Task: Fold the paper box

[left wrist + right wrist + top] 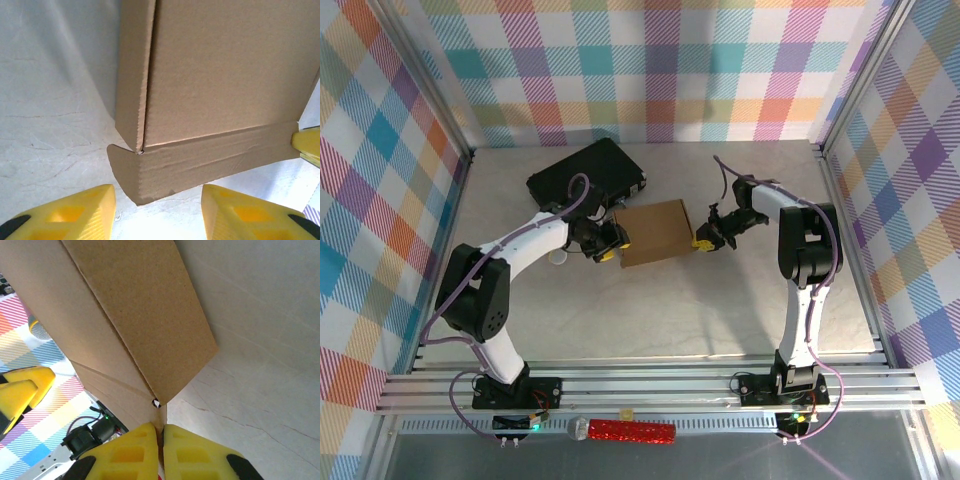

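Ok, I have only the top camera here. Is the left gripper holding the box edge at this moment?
Observer: No. The left gripper is open. The bottom flap of the paper box sits just ahead of it, with a gap on each side.
Operator: And the right one, please?
Observer: The right gripper is shut, and it seems to pinch a thin cardboard edge at a corner of the box.

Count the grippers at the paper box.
2. The left gripper stands open at the paper box's left edge; the right gripper is pinched on its right edge.
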